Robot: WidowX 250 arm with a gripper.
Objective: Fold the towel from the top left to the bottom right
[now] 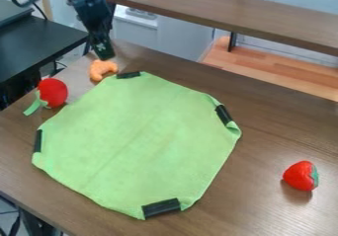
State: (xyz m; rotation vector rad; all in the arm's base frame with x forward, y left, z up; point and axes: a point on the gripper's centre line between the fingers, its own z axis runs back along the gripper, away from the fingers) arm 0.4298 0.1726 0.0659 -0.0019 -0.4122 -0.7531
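Towel (139, 141) near the claw (104, 52)

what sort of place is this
Probably a robotics lab or workshop: a black robot arm hangs over a brown wooden table holding a green cloth towel and a red toy strawberry.

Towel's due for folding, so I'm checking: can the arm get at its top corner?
Probably yes: the claw hangs near that corner and nothing covers it, though the orange toy beside it could get in the way.
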